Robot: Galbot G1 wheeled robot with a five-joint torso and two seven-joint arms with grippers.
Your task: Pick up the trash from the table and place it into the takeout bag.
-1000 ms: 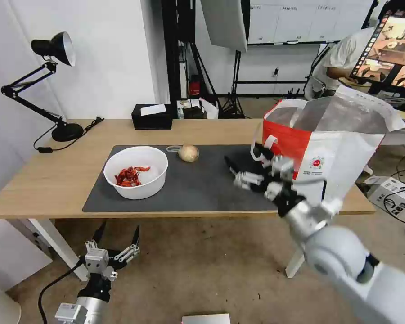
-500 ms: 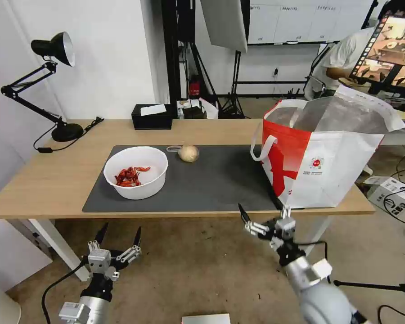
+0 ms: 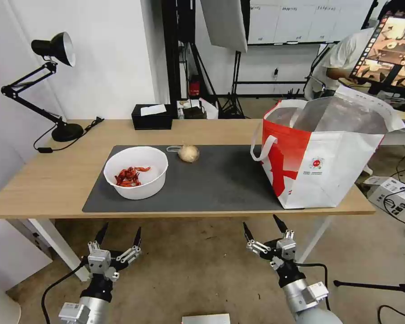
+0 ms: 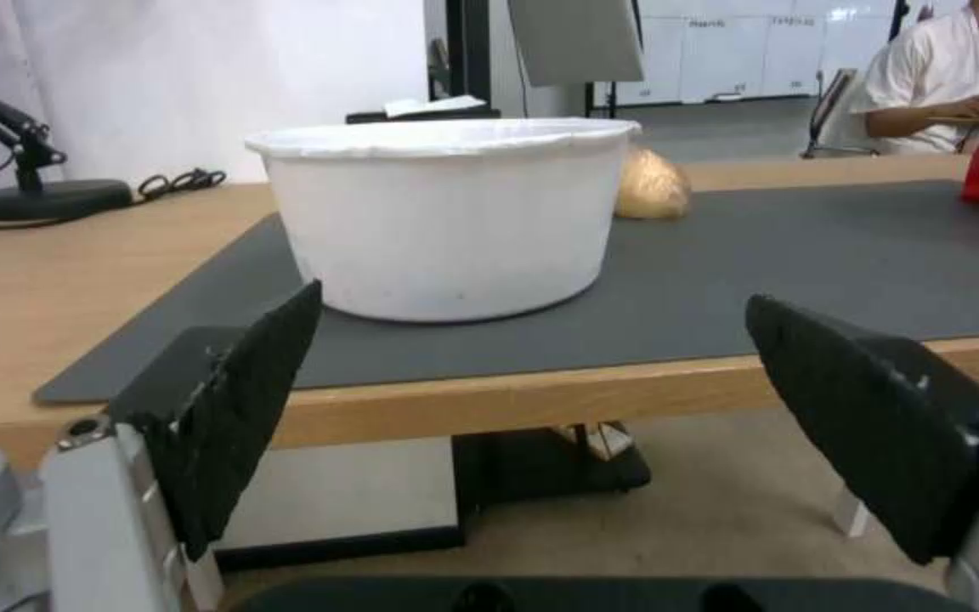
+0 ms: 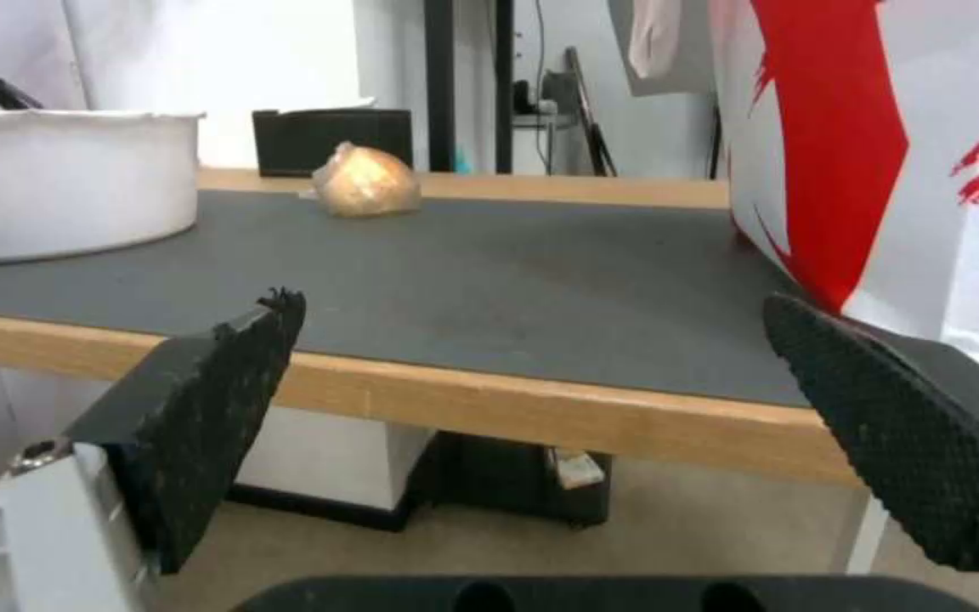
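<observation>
A white round bowl (image 3: pixel 136 172) of red crayfish shells sits on the left part of the dark grey mat (image 3: pixel 211 184) on the light-wood table (image 3: pixel 40 180). A beige onion-like ball (image 3: pixel 188 153) lies behind it, mid-mat. The red-and-white takeout bag (image 3: pixel 321 157) stands open at the table's right end. Both grippers are held level in front of the table's front edge, a little above table-top height, open and empty: my left gripper (image 3: pixel 118 233) in front of the bowl, my right gripper (image 3: pixel 261 227) in front of the bag's left side. The left wrist view faces the bowl (image 4: pixel 444 217) and ball (image 4: pixel 651 184); the right wrist view faces the ball (image 5: pixel 365 181) and bag (image 5: pixel 886 153).
A black tissue box (image 3: pixel 152 117) stands at the table's back edge. A black desk lamp (image 3: pixel 54 85) with its cable occupies the back left corner. A person sits at a screen behind the bag. Bare floor lies under the table's front.
My right arm has come down from beside the bag's front, above the mat, to in front of the table's front edge, a little above table-top height, its gripper open. The left arm has stayed put.
</observation>
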